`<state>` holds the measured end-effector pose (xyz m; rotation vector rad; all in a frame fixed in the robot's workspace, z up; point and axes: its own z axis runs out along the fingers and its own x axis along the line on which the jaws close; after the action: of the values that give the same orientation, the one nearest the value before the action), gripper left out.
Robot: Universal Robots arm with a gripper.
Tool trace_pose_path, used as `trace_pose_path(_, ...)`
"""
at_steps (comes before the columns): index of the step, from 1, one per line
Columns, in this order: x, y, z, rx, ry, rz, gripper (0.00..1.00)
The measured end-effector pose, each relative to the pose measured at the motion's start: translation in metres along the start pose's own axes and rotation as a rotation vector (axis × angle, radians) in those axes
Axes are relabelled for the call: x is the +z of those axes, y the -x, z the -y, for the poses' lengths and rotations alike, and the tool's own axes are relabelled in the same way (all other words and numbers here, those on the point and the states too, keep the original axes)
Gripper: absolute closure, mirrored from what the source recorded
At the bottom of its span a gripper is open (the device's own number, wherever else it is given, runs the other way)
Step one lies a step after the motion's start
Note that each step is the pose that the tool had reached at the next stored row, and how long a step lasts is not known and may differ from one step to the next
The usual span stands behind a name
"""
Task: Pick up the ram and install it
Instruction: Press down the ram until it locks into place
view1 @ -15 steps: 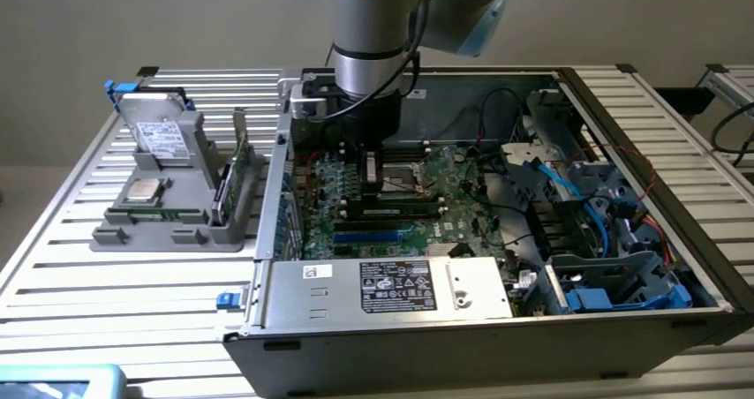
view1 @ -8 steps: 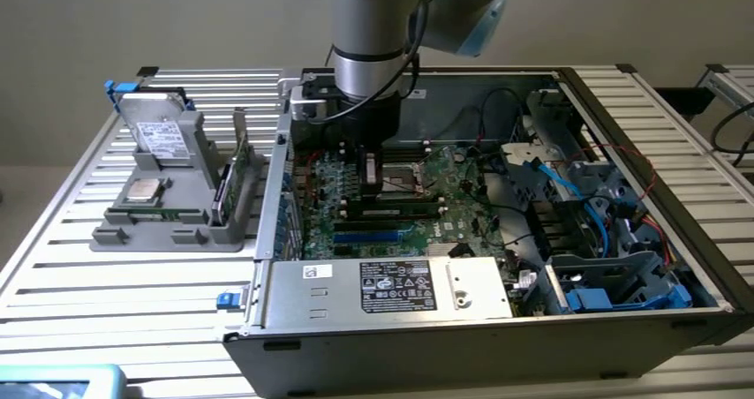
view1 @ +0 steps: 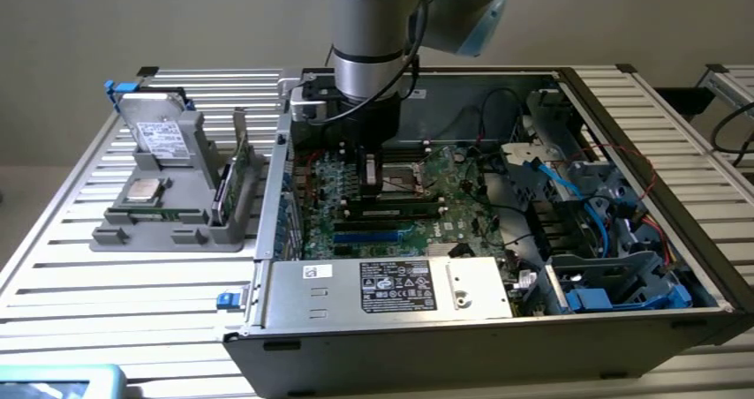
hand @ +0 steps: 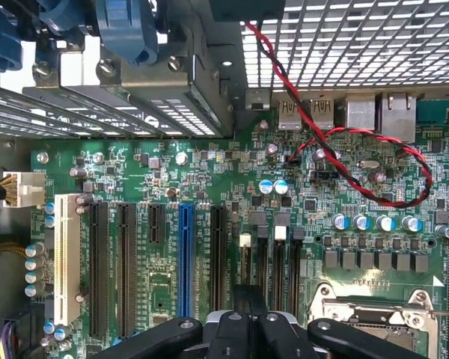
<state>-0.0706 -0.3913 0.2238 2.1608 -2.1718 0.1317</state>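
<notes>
The hand [view1: 380,187] is down inside the open computer case [view1: 659,205], over the middle of the motherboard [view1: 353,214]. Its fingers are fully closed; nothing is pinched between them.

A ram [view1: 389,212] lies flat in a slot just in front of the hand, toward the power supply [view1: 395,286], and looks seated, though its latches are too small to read. The blue slots [view1: 374,236] between it and the power supply are bare. By this, the installing seems done or nearly so; what is left, judging from the pictures, is confirming the seat.

Room around the hand is tight. The case's rear wall with its vent grille stands close on the exterior view's left, the CPU socket [hand: 374,318] sits just beside the fingers, and a twisted red-and-black wire [hand: 344,161] loops over the board near the rear ports. Cables [view1: 554,187] and the drive cage [view1: 613,280] crowd the exterior view's right. The clear way out is straight up.

Outside the case, on the desk [view1: 141,284], a grey parts holder [view1: 177,214] stands well apart.
</notes>
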Motion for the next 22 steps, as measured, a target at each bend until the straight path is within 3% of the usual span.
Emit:
trace_pose_path(3,-0.0017,0.0,0.0006,0.001,-0.0018,0.0024,0.89)
trace_pose_path(9,-0.0094,-0.001,0.0098,0.001,-0.0001,0.0004,0.89)
trace_pose_path(22,-0.0157,-0.002,0.0449,0.001,-0.0001,0.0005,0.89)
